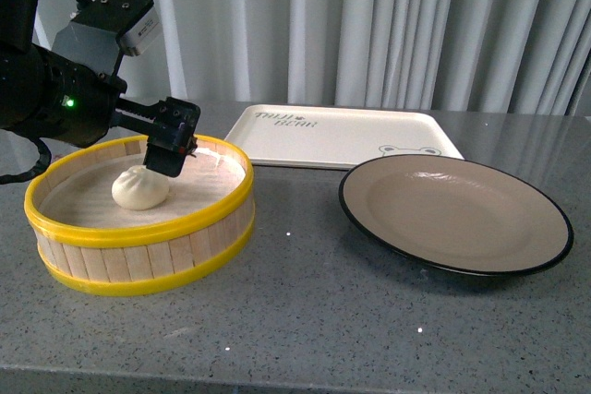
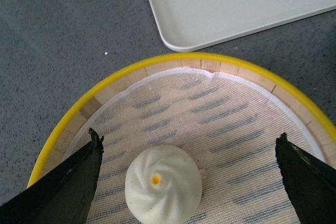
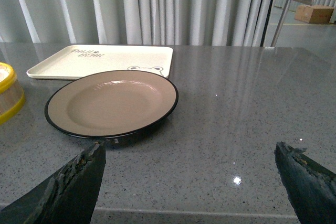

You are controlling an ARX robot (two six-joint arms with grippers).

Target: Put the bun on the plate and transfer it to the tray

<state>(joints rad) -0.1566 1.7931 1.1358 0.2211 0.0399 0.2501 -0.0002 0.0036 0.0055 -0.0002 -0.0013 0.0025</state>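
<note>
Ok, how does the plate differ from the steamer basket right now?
The plate is shallow, beige with a black rim; the steamer basket is tall-walled, wooden slats with yellow rims. The plate is empty; the steamer basket holds the bun. Both are round and sit on the grey table.

A round steamer basket [image 1: 138,260] with wooden slats and yellow rims is standing on the left part of the grey speckled tabletop [image 1: 314,320]. A white gauze cloth [image 2: 220,108] is lining its floor. Pale pleated curtains [image 1: 388,25] are hanging behind.
</note>
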